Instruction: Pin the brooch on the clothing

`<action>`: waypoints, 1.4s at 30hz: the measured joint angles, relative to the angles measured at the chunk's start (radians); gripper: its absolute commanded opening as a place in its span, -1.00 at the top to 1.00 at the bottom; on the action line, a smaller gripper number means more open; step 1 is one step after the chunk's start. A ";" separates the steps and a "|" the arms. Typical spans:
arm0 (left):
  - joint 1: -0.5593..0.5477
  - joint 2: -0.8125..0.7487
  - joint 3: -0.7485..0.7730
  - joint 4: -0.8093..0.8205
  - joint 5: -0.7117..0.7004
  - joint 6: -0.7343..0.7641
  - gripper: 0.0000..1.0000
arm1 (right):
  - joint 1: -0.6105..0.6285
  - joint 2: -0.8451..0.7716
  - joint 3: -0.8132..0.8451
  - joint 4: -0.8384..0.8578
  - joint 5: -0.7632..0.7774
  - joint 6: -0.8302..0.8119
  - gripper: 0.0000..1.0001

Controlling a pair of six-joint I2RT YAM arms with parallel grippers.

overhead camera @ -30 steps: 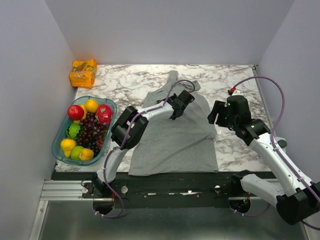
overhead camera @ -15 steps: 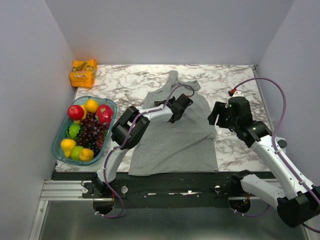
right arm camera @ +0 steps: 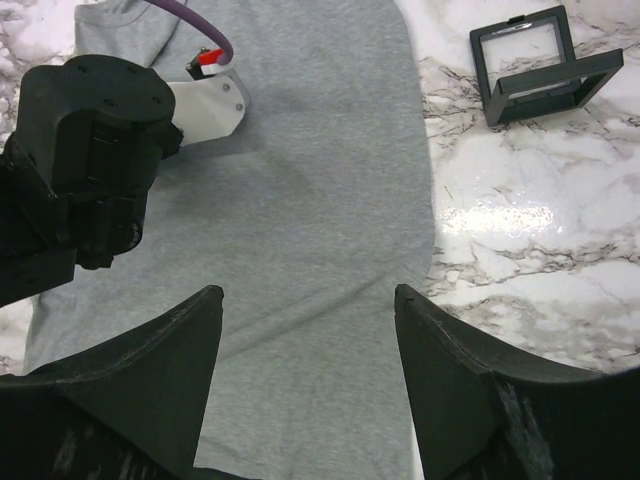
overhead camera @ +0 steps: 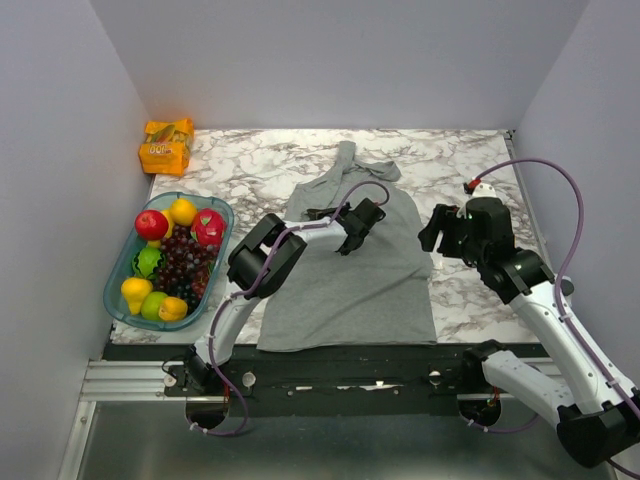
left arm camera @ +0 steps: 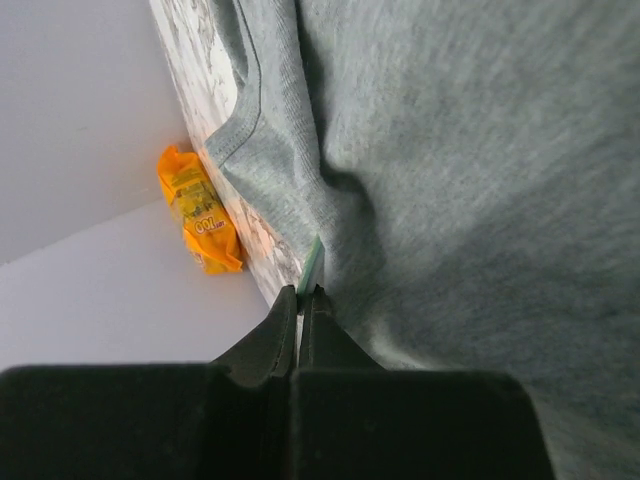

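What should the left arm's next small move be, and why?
Probably ease the left jaws down a touch onto the tank top. They are shut on a thin pale-green edge, likely the brooch, poised by the armhole hem; contact with fabric is unclear. The right jaws stand open over the top's right edge, holding nothing.

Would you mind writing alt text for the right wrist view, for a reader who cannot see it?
The right gripper hangs open above a grey tank top spread flat on a marble table. The left arm's black wrist sits over the cloth at the left, and a small black square frame sits on the marble at the upper right.
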 measured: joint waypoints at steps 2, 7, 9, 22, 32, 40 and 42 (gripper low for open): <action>-0.009 0.000 -0.002 0.006 -0.005 0.002 1.00 | 0.000 -0.006 0.000 -0.003 0.000 -0.003 -0.56; -0.043 0.000 -0.014 0.019 -0.012 0.011 1.00 | 0.000 -0.015 0.000 -0.012 0.000 -0.004 -0.56; -0.054 0.000 -0.016 0.018 -0.014 0.011 1.00 | 0.000 -0.015 0.000 -0.014 0.000 -0.005 -0.56; -0.068 -0.051 -0.013 -0.087 0.070 -0.114 1.00 | 0.000 -0.010 -0.027 -0.016 -0.003 -0.002 -0.56; -0.066 -0.131 0.025 -0.175 0.224 -0.243 1.00 | 0.000 0.019 -0.041 -0.010 -0.026 0.011 -0.56; -0.055 -0.170 0.021 -0.194 0.340 -0.309 1.00 | 0.000 0.036 -0.055 0.005 -0.034 0.015 -0.56; -0.052 -0.193 0.013 -0.193 0.373 -0.325 1.00 | 0.000 0.048 -0.058 0.006 -0.039 0.016 -0.56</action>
